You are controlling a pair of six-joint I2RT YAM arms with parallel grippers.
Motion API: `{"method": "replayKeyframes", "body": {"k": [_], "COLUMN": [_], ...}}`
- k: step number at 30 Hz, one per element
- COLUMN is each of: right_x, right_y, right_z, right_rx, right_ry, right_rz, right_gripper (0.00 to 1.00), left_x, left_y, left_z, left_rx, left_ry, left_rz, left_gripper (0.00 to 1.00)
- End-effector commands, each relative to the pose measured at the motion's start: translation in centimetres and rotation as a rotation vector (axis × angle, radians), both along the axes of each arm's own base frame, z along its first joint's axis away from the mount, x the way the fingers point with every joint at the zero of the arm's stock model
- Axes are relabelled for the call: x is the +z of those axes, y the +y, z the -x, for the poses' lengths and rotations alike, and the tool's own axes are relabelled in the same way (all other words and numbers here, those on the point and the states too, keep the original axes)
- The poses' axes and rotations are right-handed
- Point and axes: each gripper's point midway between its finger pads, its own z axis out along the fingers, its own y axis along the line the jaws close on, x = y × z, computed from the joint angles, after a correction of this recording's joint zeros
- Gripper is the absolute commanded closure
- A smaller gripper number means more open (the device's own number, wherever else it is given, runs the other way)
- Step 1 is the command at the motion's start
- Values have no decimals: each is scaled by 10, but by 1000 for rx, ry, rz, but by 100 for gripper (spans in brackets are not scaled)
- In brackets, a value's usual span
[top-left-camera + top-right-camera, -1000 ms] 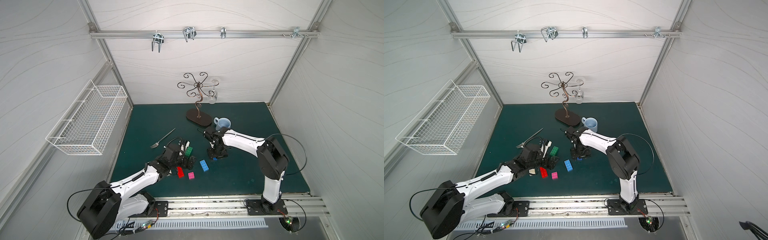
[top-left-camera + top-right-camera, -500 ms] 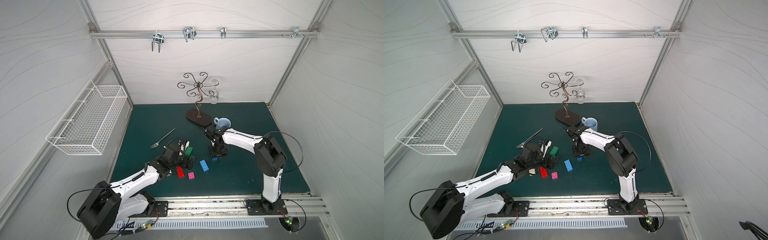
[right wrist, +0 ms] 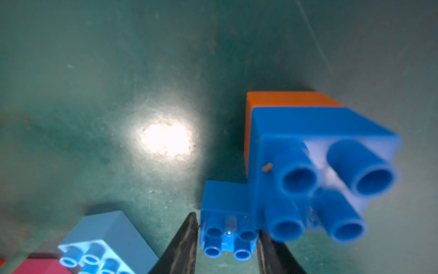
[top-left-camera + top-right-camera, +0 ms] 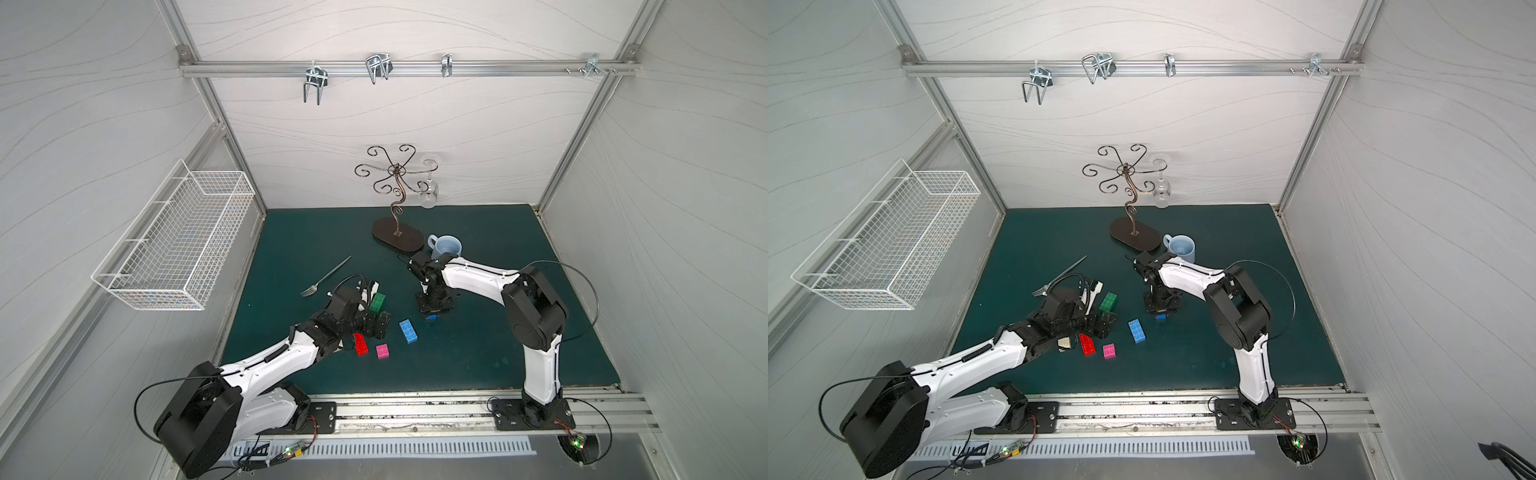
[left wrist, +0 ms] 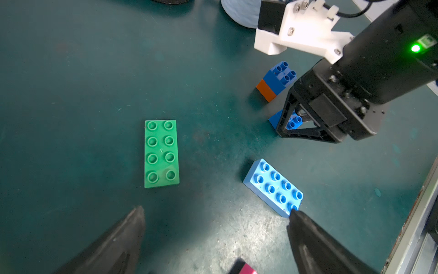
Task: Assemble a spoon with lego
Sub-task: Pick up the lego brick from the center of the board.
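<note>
The surface (image 4: pixel 478 353) was dark teal. The green brick (image 5: pixel 161 153), the light blue brick (image 5: pixel 275 187), the red brick (image 4: pixel 360 344) and the pink brick (image 4: pixel 382 351) were each one plain colour. The stacked blue brick (image 3: pixel 320 128) and the lone blue brick (image 3: pixel 225 199) shared a deeper blue, set against the orange brick (image 3: pixel 284 98). The mug (image 4: pixel 448 247) was pale blue, the fork (image 4: pixel 326 276) silver, the stand (image 4: pixel 397 239) dark bronze and the basket (image 4: pixel 216 172) white wire mesh. The walls (image 4: pixel 415 116) were white with thin grey wavy lines.

In both top views we look down from high up, toward the back wall (image 4: pixel 415 124), at the whole green table (image 4: pixel 478 353). Our left wrist camera looks down from close by. Our right wrist camera sits very near a small blue brick (image 3: pixel 227 227); both wrist views share it.
</note>
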Motion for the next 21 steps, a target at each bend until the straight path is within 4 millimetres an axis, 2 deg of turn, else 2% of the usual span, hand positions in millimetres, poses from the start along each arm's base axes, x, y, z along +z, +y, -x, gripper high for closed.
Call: {"method": "replayKeyframes", "body": {"k": [1, 5, 10, 13, 17, 21], "right_x": [-1, 7, 28, 42, 60, 69], "right_y": [0, 0, -6, -15, -23, -26], "right_z": [-2, 2, 21, 23, 11, -12], "right_rx": [13, 29, 59, 78, 101, 142], "right_ry": [-4, -7, 6, -7, -38, -78], "right_rz": [21, 17, -6, -14, -32, -44], "right_gripper": [64, 71, 73, 73, 73, 73], "left_x": [4, 4, 4, 4, 4, 4], "left_y": [-1, -2, -3, -4, -4, -5], "left_z": [-2, -2, -1, -1, -1, -2], "left_rx": [2, -1, -8, -12, -13, -14], "left_ry": [-19, -19, -20, -21, -21, -24], "left_rz": [3, 7, 12, 17, 15, 16], "left_gripper": [1, 1, 1, 1, 1, 1]}}
